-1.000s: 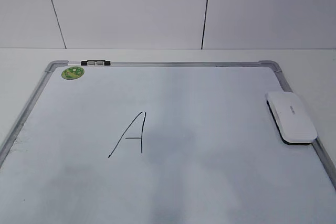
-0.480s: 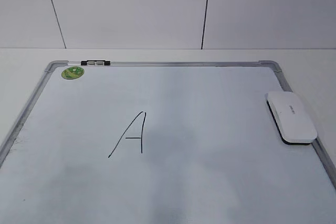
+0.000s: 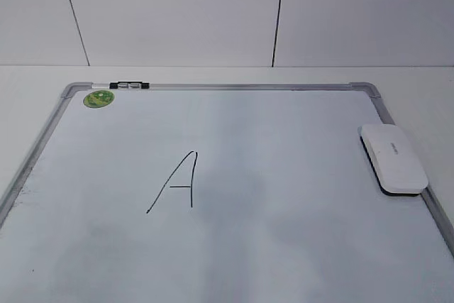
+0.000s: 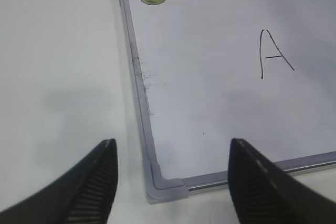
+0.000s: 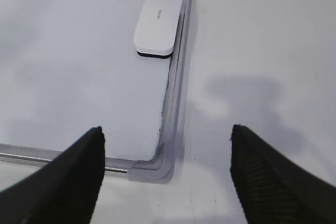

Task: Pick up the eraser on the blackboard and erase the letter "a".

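Note:
The blackboard (image 3: pixel 284 175) lies flat on the table, with a green sticker (image 3: pixel 98 98) at its far left corner. The eraser (image 3: pixel 393 157) rests on the board at its right edge; it also shows in the right wrist view (image 5: pixel 156 24). A large capital "A" (image 3: pixel 177 182) is drawn near the middle, also in the left wrist view (image 4: pixel 274 53). No small "a" shows. My left gripper (image 4: pixel 170 153) is open above the board's near left corner (image 4: pixel 165 187). My right gripper (image 5: pixel 167 140) is open above the near right corner (image 5: pixel 155 171). Neither gripper shows in the exterior view.
A black-and-silver clip (image 3: pixel 129 85) sits on the board's far frame. White table (image 3: pixel 418 90) surrounds the board, and a white panelled wall (image 3: pixel 213 12) stands behind. Dark smudges mark the left frame edge (image 4: pixel 143 77).

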### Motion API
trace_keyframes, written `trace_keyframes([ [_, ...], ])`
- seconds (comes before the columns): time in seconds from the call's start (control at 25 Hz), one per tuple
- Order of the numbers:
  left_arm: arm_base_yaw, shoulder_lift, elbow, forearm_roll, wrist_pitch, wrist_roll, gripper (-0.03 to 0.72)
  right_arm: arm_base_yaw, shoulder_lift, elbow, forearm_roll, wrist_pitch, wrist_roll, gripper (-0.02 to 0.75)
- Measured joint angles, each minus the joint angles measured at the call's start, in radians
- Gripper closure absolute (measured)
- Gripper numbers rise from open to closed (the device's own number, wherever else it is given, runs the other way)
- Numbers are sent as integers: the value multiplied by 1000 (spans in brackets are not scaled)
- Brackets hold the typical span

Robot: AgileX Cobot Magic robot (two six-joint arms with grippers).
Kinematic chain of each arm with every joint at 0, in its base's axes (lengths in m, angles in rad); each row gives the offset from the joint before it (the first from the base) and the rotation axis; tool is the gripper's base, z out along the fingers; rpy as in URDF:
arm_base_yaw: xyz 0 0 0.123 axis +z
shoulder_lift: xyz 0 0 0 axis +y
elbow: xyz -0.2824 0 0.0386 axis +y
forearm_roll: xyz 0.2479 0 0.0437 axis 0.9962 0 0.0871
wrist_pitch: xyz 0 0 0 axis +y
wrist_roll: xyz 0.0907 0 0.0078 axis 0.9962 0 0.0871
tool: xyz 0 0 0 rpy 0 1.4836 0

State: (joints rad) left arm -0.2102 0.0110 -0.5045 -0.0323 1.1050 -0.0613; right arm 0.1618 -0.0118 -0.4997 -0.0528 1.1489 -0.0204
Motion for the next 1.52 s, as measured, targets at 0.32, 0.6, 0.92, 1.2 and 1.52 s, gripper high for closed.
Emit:
trace_keyframes([
  [0.32, 0, -1, 2, 0, 0, 1, 191, 0, -5, 0, -2, 0, 0, 146],
  [0.6, 8, -1, 2, 0, 0, 1, 191, -58, -5, 0, -2, 0, 0, 145],
  [0.92, 83, -1, 2, 0, 0, 1, 191, -181, -5, 0, -2, 0, 0, 146],
  [1.2, 153, -1, 2, 0, 0, 1, 191, -218, -5, 0, -2, 0, -1, 146],
  [1.52, 153, -1, 2, 0, 0, 1, 191, -219, -5, 0, -2, 0, -1, 146],
])
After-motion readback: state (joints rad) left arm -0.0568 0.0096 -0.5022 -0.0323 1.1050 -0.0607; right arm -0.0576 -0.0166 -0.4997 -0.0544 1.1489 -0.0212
